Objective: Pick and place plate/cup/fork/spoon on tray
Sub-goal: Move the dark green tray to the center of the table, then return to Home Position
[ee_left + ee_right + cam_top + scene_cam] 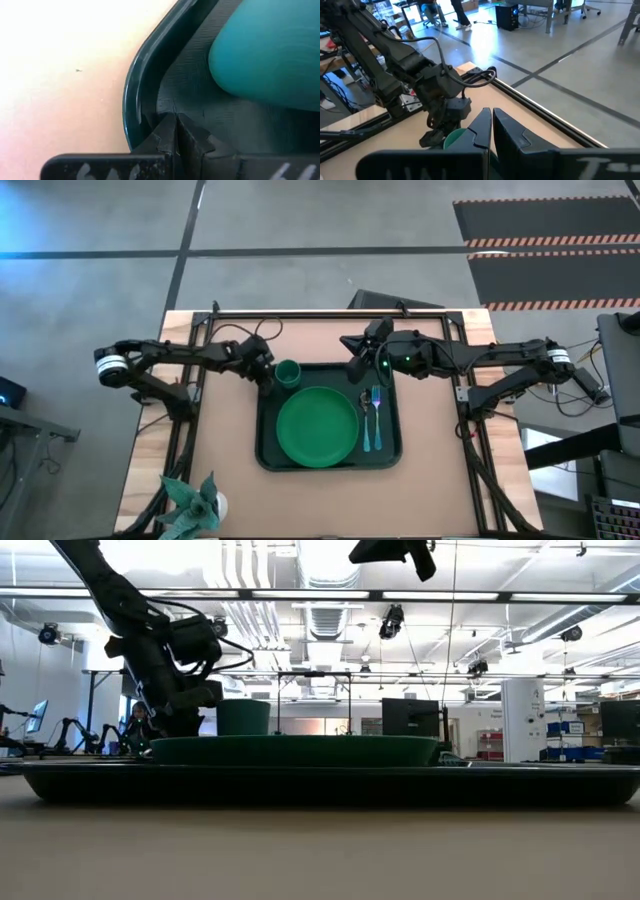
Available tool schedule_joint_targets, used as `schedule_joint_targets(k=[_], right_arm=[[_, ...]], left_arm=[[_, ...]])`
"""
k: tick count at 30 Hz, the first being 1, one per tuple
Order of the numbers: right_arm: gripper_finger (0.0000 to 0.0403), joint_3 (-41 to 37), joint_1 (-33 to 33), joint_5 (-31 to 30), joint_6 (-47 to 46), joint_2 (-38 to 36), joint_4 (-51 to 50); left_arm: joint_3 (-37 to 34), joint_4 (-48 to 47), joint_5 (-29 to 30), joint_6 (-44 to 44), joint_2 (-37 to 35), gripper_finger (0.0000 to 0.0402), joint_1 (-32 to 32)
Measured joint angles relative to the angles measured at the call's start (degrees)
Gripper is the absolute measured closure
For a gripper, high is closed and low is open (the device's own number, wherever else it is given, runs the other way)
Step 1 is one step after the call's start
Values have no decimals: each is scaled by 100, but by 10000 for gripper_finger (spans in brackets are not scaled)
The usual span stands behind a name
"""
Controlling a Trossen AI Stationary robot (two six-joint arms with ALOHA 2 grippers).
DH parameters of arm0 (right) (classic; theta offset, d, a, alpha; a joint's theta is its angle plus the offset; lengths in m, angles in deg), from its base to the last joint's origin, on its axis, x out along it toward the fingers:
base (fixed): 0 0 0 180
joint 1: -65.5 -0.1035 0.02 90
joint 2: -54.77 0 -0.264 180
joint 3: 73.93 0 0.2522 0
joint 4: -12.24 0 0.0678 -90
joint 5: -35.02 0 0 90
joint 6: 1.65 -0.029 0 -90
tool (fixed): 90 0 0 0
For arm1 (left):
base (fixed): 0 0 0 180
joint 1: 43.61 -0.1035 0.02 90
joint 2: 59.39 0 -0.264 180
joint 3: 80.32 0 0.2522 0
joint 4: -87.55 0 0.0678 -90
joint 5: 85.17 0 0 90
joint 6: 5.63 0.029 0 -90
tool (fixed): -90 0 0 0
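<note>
The dark green tray (pixel 390 458) lies mid-table. On it rest the bright green plate (pixel 318 426), the cup (pixel 288 372) upright in the far left corner, and, at the right, the spoon (pixel 365 418) and the fork (pixel 377 415) side by side. My left gripper (pixel 266 385) is shut and low, just left of the cup at the tray's far left corner (pixel 145 100); the cup (pixel 270 50) shows beside it. My right gripper (pixel 358 368) is shut and empty, raised above the tray's far edge (pixel 395 552). Its wrist view looks toward the cup (pixel 455 140). My left gripper's shut fingertips (pixel 167 131) point down into the tray's far left inner corner (pixel 165 102), beside the cup. I cannot tell whether they touch the tray's floor or wall. They do not touch the cup.
A potted plant (pixel 195 502) stands at the table's near left corner. Black frame rails (pixel 330 312) run along the far edge and both sides of the table. Bare tabletop (pixel 330 505) lies in front of the tray.
</note>
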Motion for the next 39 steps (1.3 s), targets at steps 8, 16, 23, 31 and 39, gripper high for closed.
schedule_joint_targets(k=[8, 16, 23, 31, 39], right_arm=[[394, 0, 0, 46, 41, -4, -48], [394, 0, 0, 149, 41, -7, -44], [394, -4, 0, 119, 39, -49, 0], [394, -4, -39, 99, 110, -184, 399], [394, 197, -56, 214, -99, -192, 553]], left_arm=[[34, -40, 7, 4, -21, 402, -31], [238, -267, -162, -4, -681, 402, 66], [313, -1326, -133, -6, -2426, 402, 218], [387, -2312, -46, -50, -4691, 402, 216], [582, -3369, 22, -25, -5633, 402, 216]])
